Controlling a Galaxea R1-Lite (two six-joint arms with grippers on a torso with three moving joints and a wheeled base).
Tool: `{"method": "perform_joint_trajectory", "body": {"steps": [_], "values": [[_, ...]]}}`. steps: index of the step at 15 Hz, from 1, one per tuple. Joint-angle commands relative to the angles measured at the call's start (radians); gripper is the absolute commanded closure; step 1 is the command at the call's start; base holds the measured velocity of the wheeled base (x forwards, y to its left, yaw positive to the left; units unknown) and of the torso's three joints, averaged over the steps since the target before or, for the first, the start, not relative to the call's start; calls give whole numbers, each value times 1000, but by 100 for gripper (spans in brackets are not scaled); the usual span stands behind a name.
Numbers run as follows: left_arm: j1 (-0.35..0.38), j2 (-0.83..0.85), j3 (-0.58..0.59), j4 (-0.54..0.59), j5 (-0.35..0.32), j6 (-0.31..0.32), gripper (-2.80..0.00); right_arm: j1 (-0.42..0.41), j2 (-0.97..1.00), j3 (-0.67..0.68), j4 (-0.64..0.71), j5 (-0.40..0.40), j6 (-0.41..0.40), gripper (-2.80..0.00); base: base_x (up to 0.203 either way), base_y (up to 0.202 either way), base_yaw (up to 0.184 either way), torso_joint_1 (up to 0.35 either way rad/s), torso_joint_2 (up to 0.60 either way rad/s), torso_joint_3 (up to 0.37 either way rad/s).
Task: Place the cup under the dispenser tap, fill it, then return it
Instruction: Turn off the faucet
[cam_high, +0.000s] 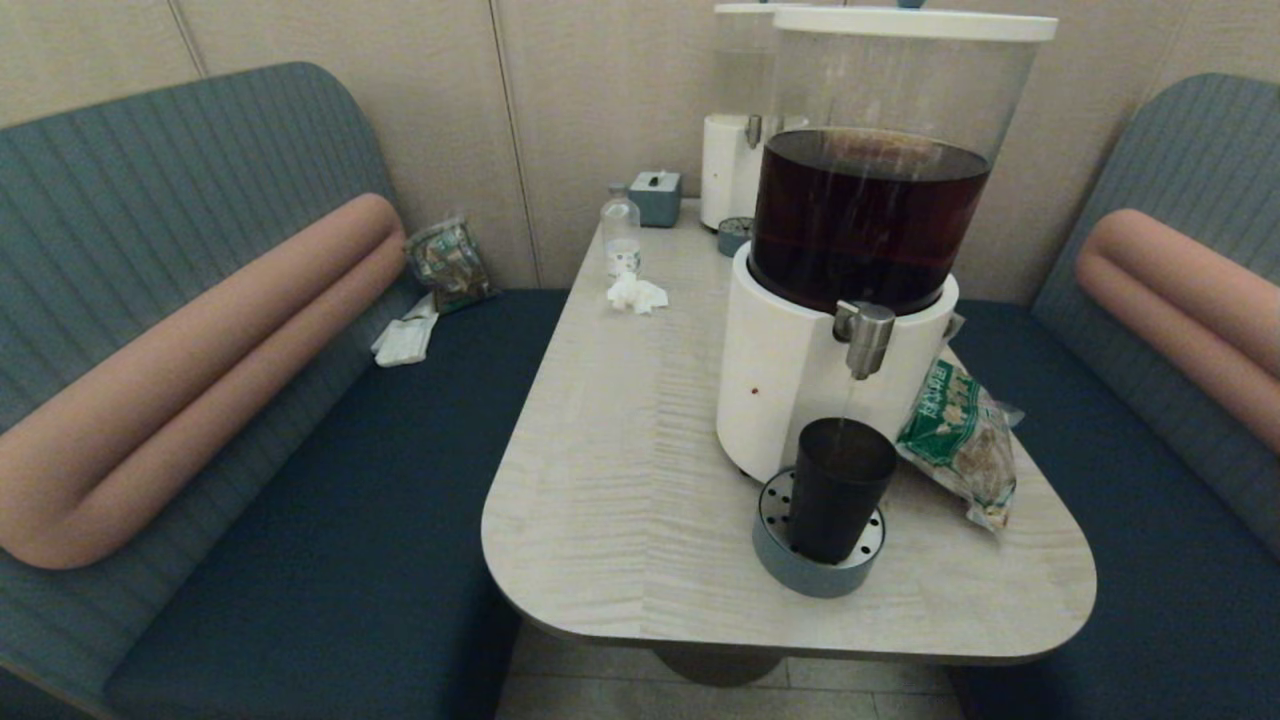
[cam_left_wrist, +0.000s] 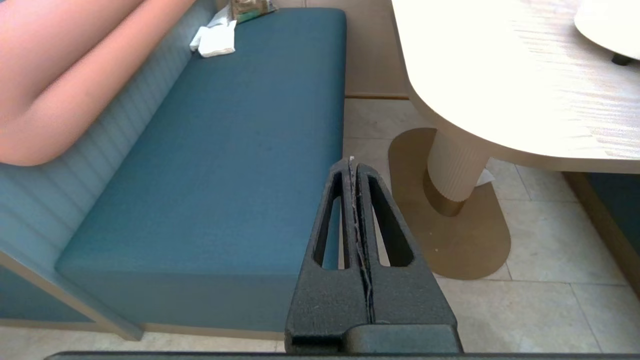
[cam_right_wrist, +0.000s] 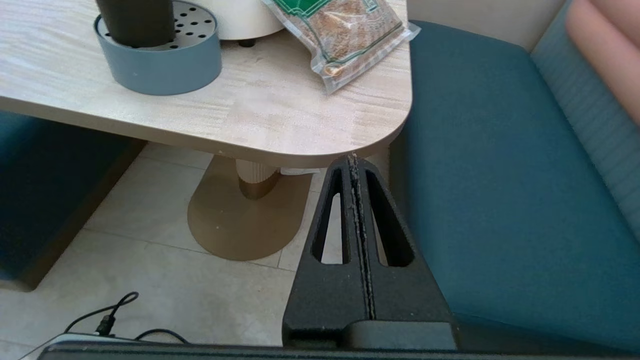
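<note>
I saw the cup (cam_high: 838, 488) upright beneath the dispenser tap (cam_high: 866, 338), well beyond both pincers. My left gripper (cam_left_wrist: 354, 162) and right gripper (cam_right_wrist: 354, 159) hung low, each pressed together, empty.

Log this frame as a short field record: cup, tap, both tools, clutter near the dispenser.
cup: cup upright on the grey drip tray, below the dispenser tap
flow: thin stream falling from the tap into the cup
left tool: left tool shut, low beside the table, holding nothing
right tool: right tool shut, below the table edge, holding nothing
clutter: snack bag beside the dispenser base
</note>
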Motion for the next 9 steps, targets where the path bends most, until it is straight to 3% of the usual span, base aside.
{"method": "perform_joint_trajectory", "body": {"steps": [1, 7, 9], "values": [[0, 0, 0, 0, 0, 0, 0, 0, 0, 2, 2, -1, 3, 0, 0, 0, 0, 0, 0, 0], [0, 1, -3, 10, -8, 23, 0, 0, -3, 2, 5, -4, 10, 0, 0, 0, 0, 0, 0, 0], [0, 1, -6, -3, -20, -3, 0, 0, -3, 2, 5, -4, 10, 0, 0, 0, 0, 0, 0, 0]]}}
